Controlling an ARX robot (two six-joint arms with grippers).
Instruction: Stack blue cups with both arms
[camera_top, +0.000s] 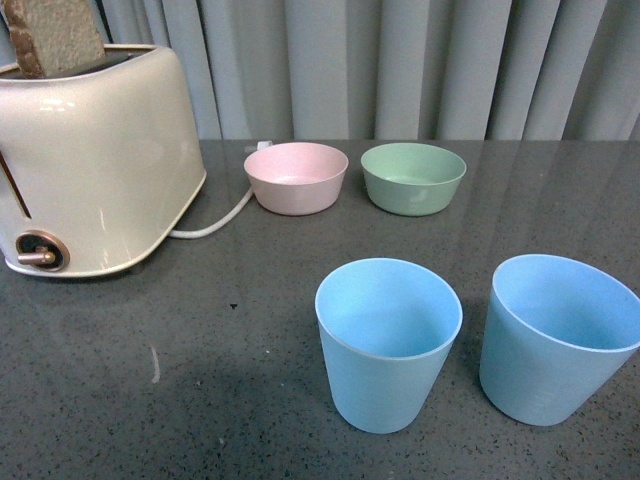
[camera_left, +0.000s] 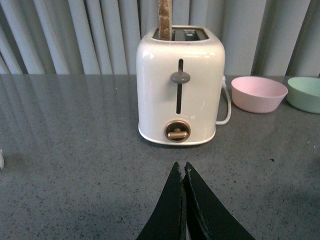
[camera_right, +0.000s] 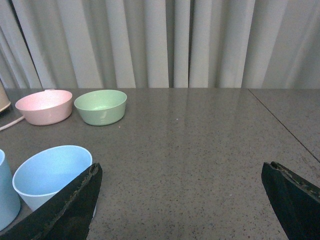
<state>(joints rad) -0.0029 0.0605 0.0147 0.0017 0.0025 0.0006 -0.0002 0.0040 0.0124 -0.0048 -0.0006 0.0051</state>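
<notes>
Two light blue cups stand upright and apart on the grey table in the front view: one (camera_top: 388, 340) near the middle, one (camera_top: 556, 335) at the right. Neither arm shows in the front view. In the right wrist view one blue cup (camera_right: 50, 172) stands beside one finger, and the edge of the other cup (camera_right: 6, 192) shows beyond it. My right gripper (camera_right: 181, 172) is open wide and empty over bare table. My left gripper (camera_left: 181, 167) is shut and empty, low over the table, pointing at the toaster. No cup shows in the left wrist view.
A cream toaster (camera_top: 90, 160) with a slice of bread (camera_top: 55, 35) stands at the back left; it also shows in the left wrist view (camera_left: 181, 85). A pink bowl (camera_top: 296, 177) and a green bowl (camera_top: 413, 177) sit behind the cups. A grey curtain hangs behind the table.
</notes>
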